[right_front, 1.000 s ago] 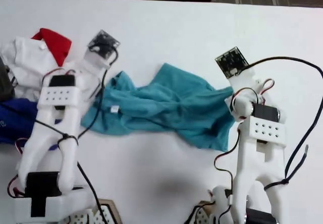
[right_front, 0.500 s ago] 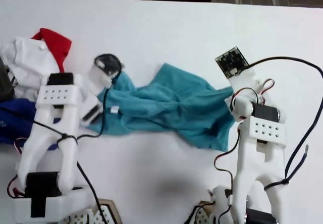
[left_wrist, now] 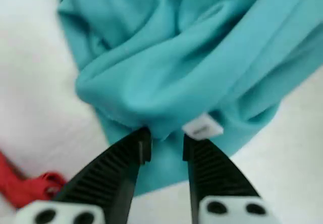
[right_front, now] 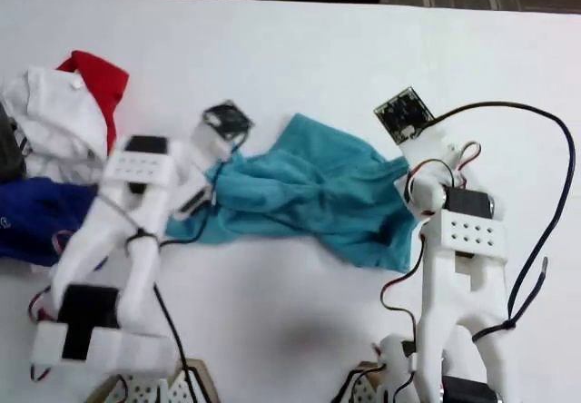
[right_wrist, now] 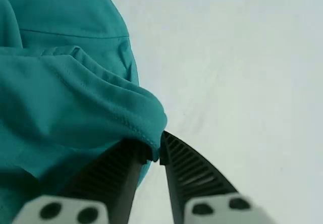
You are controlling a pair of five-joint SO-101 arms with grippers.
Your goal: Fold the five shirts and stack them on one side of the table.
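A teal shirt (right_front: 309,190) lies crumpled across the middle of the white table (right_front: 300,49). My left gripper (right_front: 207,185) is at its left end. In the left wrist view, the left gripper (left_wrist: 165,142) is open over a fold of the teal shirt (left_wrist: 192,67) beside a small white label (left_wrist: 202,129). My right gripper (right_front: 408,172) is at the shirt's right end. The right wrist view shows the right gripper (right_wrist: 155,153) shut on the hem of the teal shirt (right_wrist: 60,98).
At the table's left side lie a white shirt (right_front: 54,117), a red shirt (right_front: 100,76) and a blue shirt (right_front: 36,217) in a loose pile. A red cloth edge (left_wrist: 30,188) lies near the left gripper. Black cables trail from both arms.
The left arm has swung right, and the teal shirt's left end has stayed about where it was. The right arm has shifted slightly left.
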